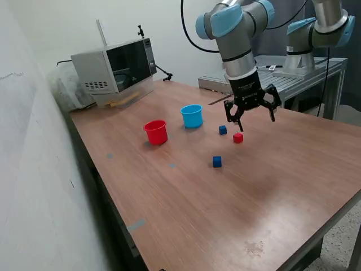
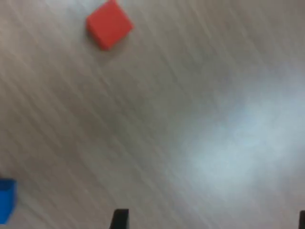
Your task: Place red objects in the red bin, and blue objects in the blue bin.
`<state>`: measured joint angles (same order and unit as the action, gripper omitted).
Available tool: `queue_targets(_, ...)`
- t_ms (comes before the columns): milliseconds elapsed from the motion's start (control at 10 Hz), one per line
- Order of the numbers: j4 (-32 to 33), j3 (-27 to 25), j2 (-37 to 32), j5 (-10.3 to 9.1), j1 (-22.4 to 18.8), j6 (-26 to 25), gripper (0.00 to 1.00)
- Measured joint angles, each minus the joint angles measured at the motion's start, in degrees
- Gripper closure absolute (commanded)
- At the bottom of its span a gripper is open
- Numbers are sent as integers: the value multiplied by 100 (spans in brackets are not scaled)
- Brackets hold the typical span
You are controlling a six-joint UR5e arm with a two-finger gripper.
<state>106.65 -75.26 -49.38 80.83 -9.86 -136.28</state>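
Observation:
My gripper [image 1: 256, 122] hangs open and empty above the wooden table [image 1: 225, 214], a little to the exterior view's right of a small red cube [image 1: 238, 138]. One dark blue cube [image 1: 223, 130] lies just beside that red cube, another blue cube [image 1: 217, 162] nearer the front. The red cup [image 1: 155, 132] and the light blue cup [image 1: 192, 116] stand upright to the exterior view's left of the cubes. In the blurred wrist view, the red cube [image 2: 108, 25] and part of a blue cube [image 2: 5, 200] show, with my gripper [image 2: 210, 222] empty and its dark fingertips [image 2: 119, 219] wide apart.
A white microwave [image 1: 115, 68] stands at the table's far corner, with a plastic bag [image 1: 65, 87] beside it. Behind my arm, a second robot arm [image 1: 316, 34] is mounted on a metal bench [image 1: 316, 73]. A wall runs along the exterior view's left.

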Motion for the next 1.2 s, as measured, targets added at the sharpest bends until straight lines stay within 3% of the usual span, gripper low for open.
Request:
queue_targets(200,-100,48,-22,-114,-51,26,0)
queue_targets(700,588,543,361,-170,-139,41,0)
queue_targets(1200,1059,777,780,97,-31,33,0)
